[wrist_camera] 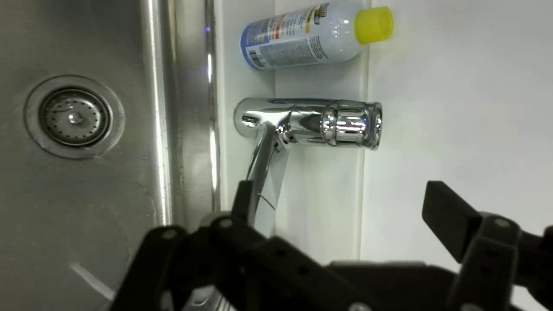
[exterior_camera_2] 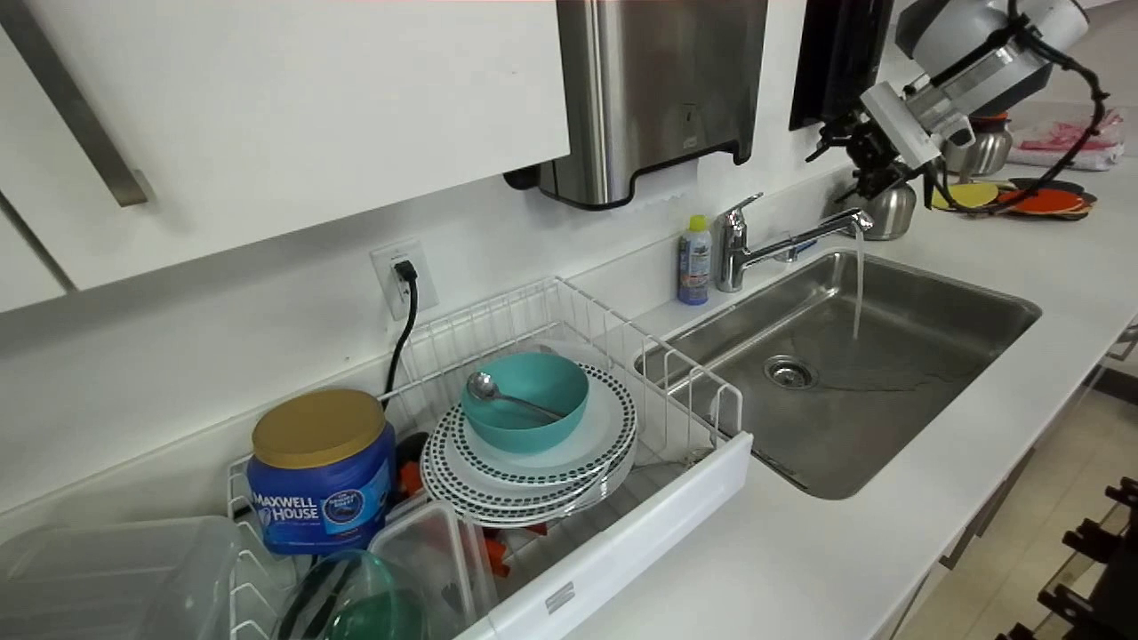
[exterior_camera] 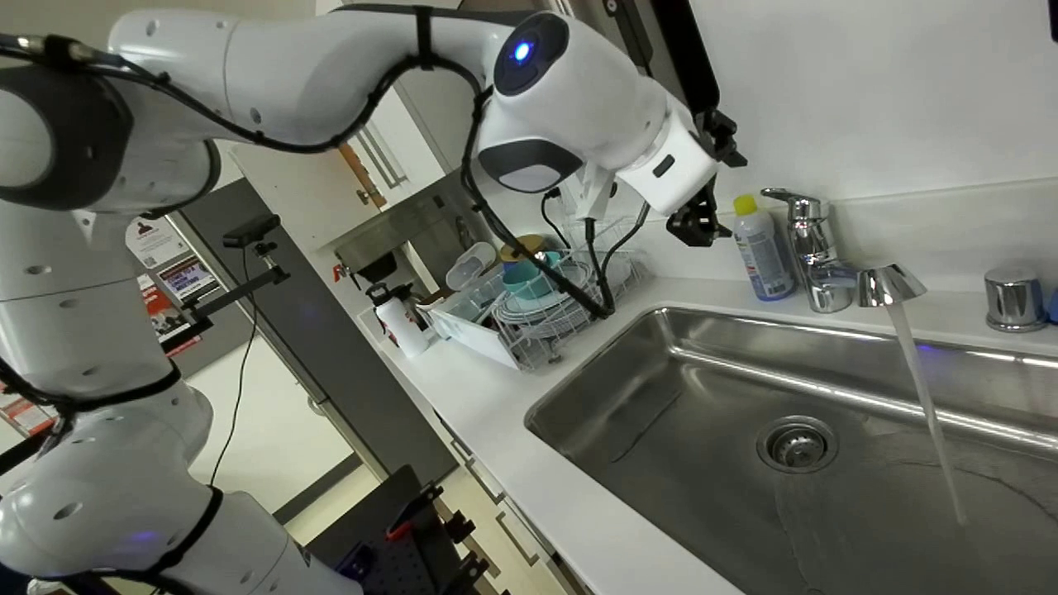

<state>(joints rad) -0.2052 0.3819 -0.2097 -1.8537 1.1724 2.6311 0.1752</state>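
Hovering near one faucet (wrist_camera: 307, 123), one bottle (wrist_camera: 304, 39): one gripper (wrist_camera: 343, 201), two fingers (wrist_camera: 451, 220) wide apart.

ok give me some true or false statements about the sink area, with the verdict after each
1. A thin stream of water runs from the long-spouted chrome faucet into the rectangular stainless-steel sink. True.
2. The black two-fingered end effector is higher than the sink. True.
3. The end effector grips the faucet. False: it stands open, holding nothing.
4. A silver metal spoon rests in the round teal bowl. True.
5. The bowl sits in the sink. False: it sits on stacked round white plates.
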